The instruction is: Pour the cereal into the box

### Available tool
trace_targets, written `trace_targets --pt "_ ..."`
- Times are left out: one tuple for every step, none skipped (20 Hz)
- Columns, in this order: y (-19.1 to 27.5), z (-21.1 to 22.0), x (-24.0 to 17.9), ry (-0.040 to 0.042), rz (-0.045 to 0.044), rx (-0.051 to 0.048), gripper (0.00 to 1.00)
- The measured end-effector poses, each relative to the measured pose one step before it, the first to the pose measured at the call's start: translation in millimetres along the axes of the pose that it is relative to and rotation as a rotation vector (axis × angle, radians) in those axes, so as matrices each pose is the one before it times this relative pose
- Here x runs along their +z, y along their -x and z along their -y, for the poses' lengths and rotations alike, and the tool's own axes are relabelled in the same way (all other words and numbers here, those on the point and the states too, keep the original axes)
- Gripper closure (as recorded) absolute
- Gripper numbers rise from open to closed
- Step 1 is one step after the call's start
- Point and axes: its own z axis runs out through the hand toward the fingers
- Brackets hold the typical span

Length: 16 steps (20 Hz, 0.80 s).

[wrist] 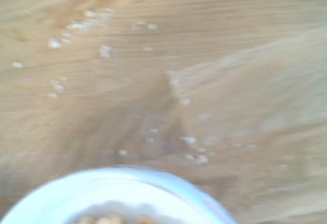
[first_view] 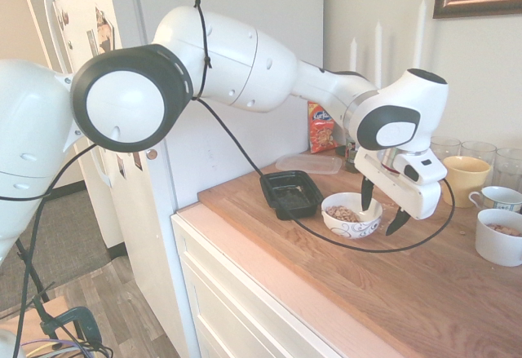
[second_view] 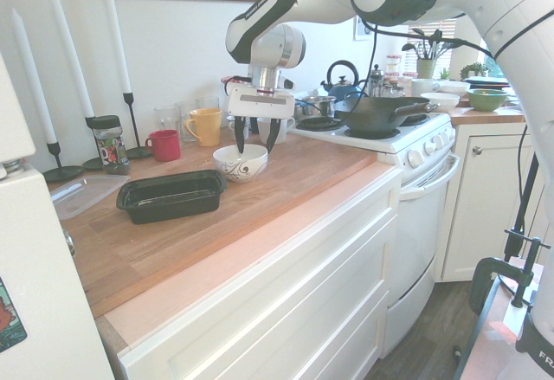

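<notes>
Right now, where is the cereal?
The cereal is inside the white swirl-patterned bowl on the wooden counter, right next to the black box, with the open gripper at the bowl's rim.

Blurred wooden countertop (wrist: pixel 214 55) filling most of the wrist view; pale crumbs (wrist: pixel 104 50) scattered from 11 o'clock toward centre; white bowl (wrist: pixel 127 188) rim at 6 o'clock, tan cereal (wrist: pixel 110 219) inside.

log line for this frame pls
phase: approach | gripper: open, over the white bowl's rim, nothing held | cereal: in bowl | black box: empty, beside bowl
</notes>
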Motion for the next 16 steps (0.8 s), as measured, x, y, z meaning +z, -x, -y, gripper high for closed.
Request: trace_targets --pt "-0.78 -0.75 2.98 -0.00728 0.01228 0.00286 0.0" --pt "-1.15 -1.31 3.95 -0.0044 0.01265 0.00227 0.0" --pt "-1.45 -1.38 4.62 -0.00326 0.01118 0.00254 0.0" --pt "-1.06 -1.03 4.75 -0.00161 0.00974 0.00066 0.0" --pt "-0.28 -0.25 4.41 -0.00031 0.00792 -0.00313 1.0" --pt "0.33 0.35 3.53 0.00007 0.00606 -0.00297 1.0" --pt "0.57 0.61 2.51 -0.00179 0.00554 -0.00313 1.0" --pt "0.43 0.47 2.06 -0.00119 0.00436 -0.00239 1.0" --pt "0.03 0.05 1.73 -0.00082 0.00353 -0.00141 1.0" --pt "-0.35 -0.31 0.12 -0.00232 0.00193 -0.00091 1.0" --pt "-0.37 -0.38 -0.08 -0.00253 0.0021 -0.00093 1.0" --pt "-0.6 -0.75 -0.11 -0.0016 0.00241 0.00121 1.0" --pt "-0.74 -0.89 0.49 -0.00018 0.00214 0.00106 1.0" --pt "-0.62 -0.62 0.49 0.00042 0.00051 0.00007 1.0" --pt "-0.31 -0.34 0.46 0.00051 0.00052 -0.00103 1.0" --pt "0.03 -0.07 0.66 0.00071 0.00088 -0.00098 1.0"
